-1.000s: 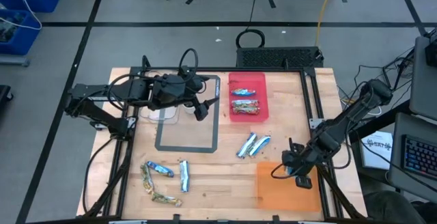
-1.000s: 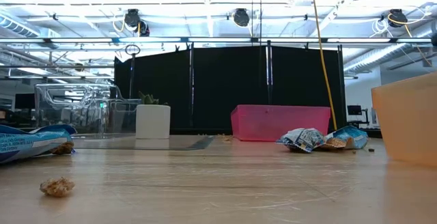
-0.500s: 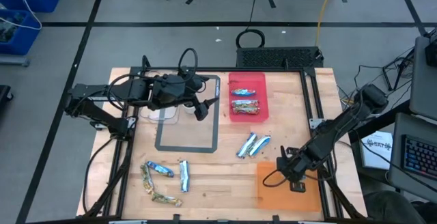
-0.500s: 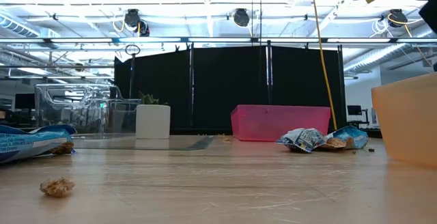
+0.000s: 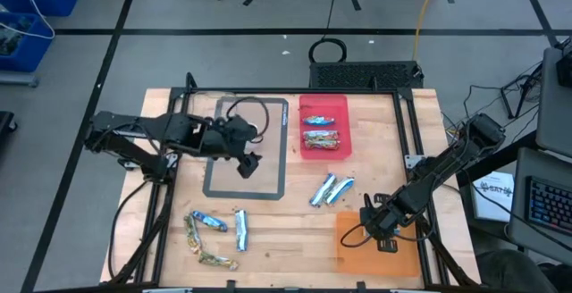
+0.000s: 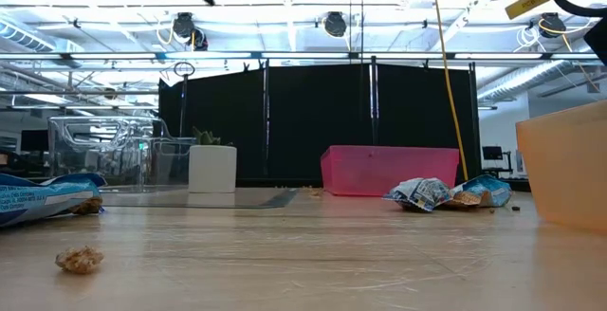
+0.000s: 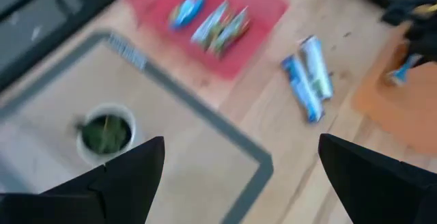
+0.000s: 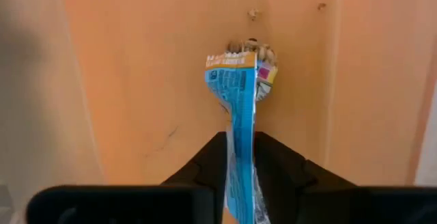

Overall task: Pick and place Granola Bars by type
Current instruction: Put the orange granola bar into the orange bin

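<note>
My right gripper (image 8: 239,141) (image 5: 370,222) is starting to open around a blue-and-silver granola bar (image 8: 238,94) above the orange tray (image 5: 393,253) (image 8: 136,80). My left gripper (image 7: 240,145) (image 5: 247,163) hangs open over the grey-framed mat (image 5: 268,190), touching nothing. Three bars lie in the pink tray (image 5: 335,107) (image 7: 270,5). Two blue bars (image 5: 331,188) (image 7: 306,77) rest side by side on the wood. Several more bars, blue and brownish-gold (image 5: 214,237), lie near the table's near-left corner. My right gripper has the blue bar between its two fingers (image 8: 205,162) at one end (image 8: 240,132), coming from above and pointing down at the orange tray. The bar reaches ahead of the fingers along them. Its torn free end (image 8: 246,54) shows crumbs. Whether that end touches the tray, I cannot tell.
A small green plant in a white pot (image 7: 106,134) (image 6: 211,167) stands on the grey-framed mat's far half. A clear plastic container (image 6: 104,150) sits to the left of it. Crumbs (image 6: 80,258) lie on the wood. Bare wood shows between the mat and the orange tray.
My left gripper has moved toward the table's near edge and a little left, over the grey-framed mat. My right gripper, now starting to open around the blue bar, has moved down over the orange tray.
</note>
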`<act>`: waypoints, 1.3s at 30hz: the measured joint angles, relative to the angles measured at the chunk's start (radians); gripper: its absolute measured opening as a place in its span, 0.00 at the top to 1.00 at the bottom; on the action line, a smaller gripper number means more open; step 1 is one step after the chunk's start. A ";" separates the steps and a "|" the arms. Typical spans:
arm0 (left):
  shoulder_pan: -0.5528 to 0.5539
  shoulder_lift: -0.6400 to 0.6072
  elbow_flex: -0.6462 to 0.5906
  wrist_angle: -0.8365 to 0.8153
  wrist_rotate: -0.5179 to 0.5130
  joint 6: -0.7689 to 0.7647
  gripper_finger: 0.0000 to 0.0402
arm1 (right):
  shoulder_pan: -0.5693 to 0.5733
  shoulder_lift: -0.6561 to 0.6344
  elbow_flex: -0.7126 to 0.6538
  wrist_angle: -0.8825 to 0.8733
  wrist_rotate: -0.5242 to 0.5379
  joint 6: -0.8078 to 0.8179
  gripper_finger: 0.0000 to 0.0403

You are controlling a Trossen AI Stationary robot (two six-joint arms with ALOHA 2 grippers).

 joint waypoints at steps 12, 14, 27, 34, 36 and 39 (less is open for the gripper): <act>-0.108 0.000 0.000 -0.298 0.162 -0.751 0.03 | -0.002 -0.007 0.000 0.013 -0.115 -0.083 0.66; -0.133 0.000 0.000 -0.348 0.176 -0.844 0.03 | -0.002 -0.018 0.000 0.033 -0.111 -0.117 0.65; -0.316 0.001 -0.010 -0.474 0.232 -1.257 0.03 | -0.117 -0.086 0.001 0.038 -0.076 -0.248 0.64; -0.445 0.051 -0.010 -0.477 0.255 -1.436 0.03 | -0.194 -0.179 0.001 0.246 -0.106 -0.234 0.64; -0.478 0.076 -0.010 -0.480 0.259 -1.484 0.03 | -0.214 -0.214 0.001 0.342 -0.108 -0.230 0.64; -0.515 0.114 -0.011 -0.472 0.286 -1.567 0.03 | -0.244 -0.272 0.001 0.478 -0.105 -0.250 0.64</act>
